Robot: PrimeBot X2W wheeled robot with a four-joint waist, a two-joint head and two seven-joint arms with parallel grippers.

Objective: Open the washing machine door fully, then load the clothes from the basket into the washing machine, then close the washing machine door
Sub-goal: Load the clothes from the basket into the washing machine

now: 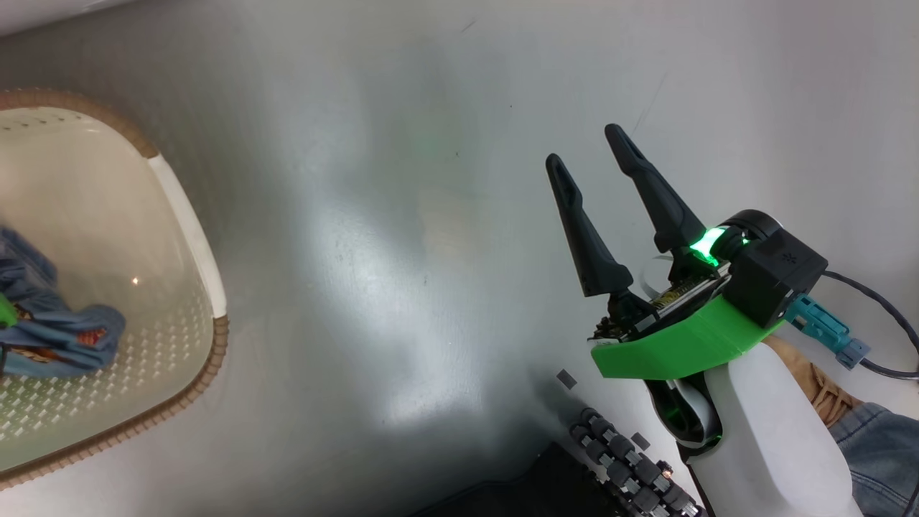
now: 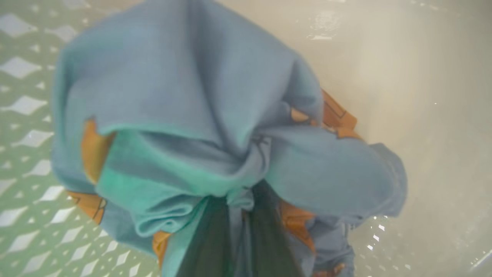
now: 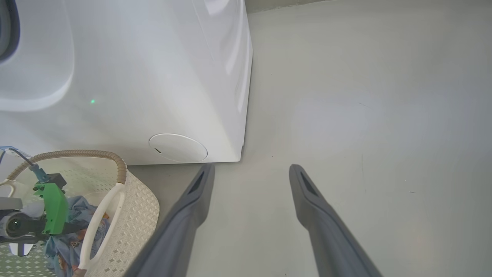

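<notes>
Clothes (image 2: 215,127) lie in basket (image 1: 188,215) at left, clamped by left gripper (image 2: 240,196); right gripper (image 1: 583,147) spread, empty. Outstanding: transfer into machine (image 3: 153,77), door closing.

The floor (image 1: 431,108) is a smooth, pale grey, semi-gloss surface carrying a broad diffuse light reflection (image 1: 373,287) and scattered small dark scuff marks (image 1: 459,154).

A laundry area: a white washing machine (image 3: 153,77) stands on a bare, smooth grey floor (image 3: 365,96), with a perforated laundry basket (image 3: 138,215) holding clothes (image 3: 78,215) just beside it.
</notes>
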